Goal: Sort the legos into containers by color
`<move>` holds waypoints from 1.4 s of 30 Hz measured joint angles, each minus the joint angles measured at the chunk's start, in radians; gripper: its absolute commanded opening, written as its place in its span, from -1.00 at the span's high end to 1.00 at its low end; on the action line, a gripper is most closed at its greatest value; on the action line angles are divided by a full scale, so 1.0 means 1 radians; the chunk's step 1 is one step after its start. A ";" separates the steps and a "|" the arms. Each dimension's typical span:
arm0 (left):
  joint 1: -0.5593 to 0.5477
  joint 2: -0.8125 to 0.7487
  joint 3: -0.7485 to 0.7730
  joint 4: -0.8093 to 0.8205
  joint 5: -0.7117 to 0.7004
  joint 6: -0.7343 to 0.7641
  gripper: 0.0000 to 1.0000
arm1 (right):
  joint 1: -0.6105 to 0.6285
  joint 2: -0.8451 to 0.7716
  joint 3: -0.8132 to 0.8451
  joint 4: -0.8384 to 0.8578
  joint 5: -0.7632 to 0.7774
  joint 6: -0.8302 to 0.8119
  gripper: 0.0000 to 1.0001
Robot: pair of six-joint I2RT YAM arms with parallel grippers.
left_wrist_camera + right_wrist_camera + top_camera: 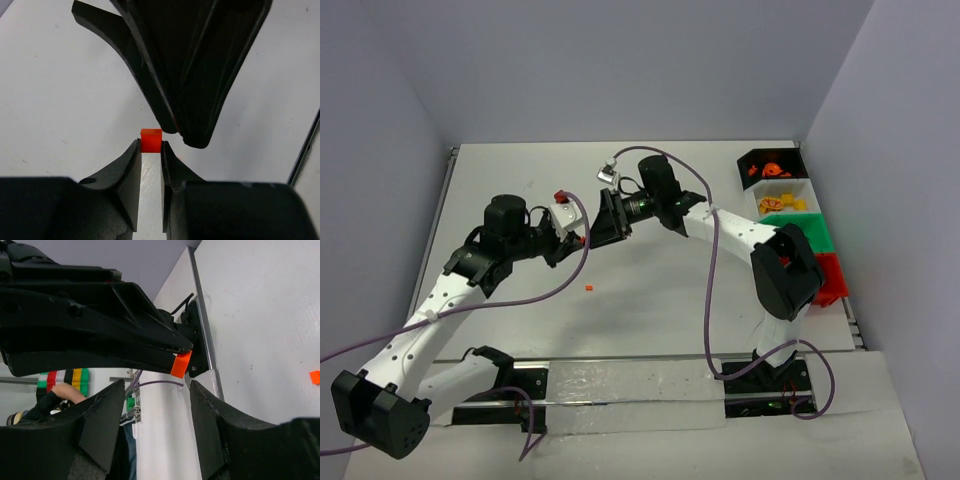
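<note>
My left gripper (582, 238) is shut on a small orange lego (151, 140), pinched at its very fingertips (131, 165) above the table's middle. My right gripper (605, 228) faces it, open and empty. In the right wrist view the same lego (181, 364) sticks out of the left fingers (100, 340), just beyond my open right gripper (157, 390). In the left wrist view a right finger (200, 75) ends beside the lego. Another orange lego (590, 288) lies on the table and also shows in the right wrist view (314, 377). The containers stand at the right edge.
The bins run black (790, 157), white (800, 187), green (810, 235), red (832, 278). Orange bits lie in the black bin and yellow ones in the white. A small red bit (559, 196) shows by the left wrist. Grey walls enclose the table.
</note>
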 measured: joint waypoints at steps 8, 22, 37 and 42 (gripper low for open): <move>-0.037 0.000 0.000 0.000 -0.018 0.001 1.00 | 0.001 0.005 0.016 -0.031 0.009 -0.030 0.01; -0.059 0.001 0.001 -0.009 -0.027 0.001 0.98 | 0.002 0.006 0.026 -0.111 0.044 -0.115 0.74; -0.056 0.004 0.069 -0.035 -0.093 -0.056 -0.99 | -0.059 0.005 0.070 -0.312 0.126 -0.305 1.00; -0.014 -0.024 0.101 -0.064 -0.096 -0.120 -0.99 | -0.211 0.006 0.097 -0.434 0.213 -0.424 1.00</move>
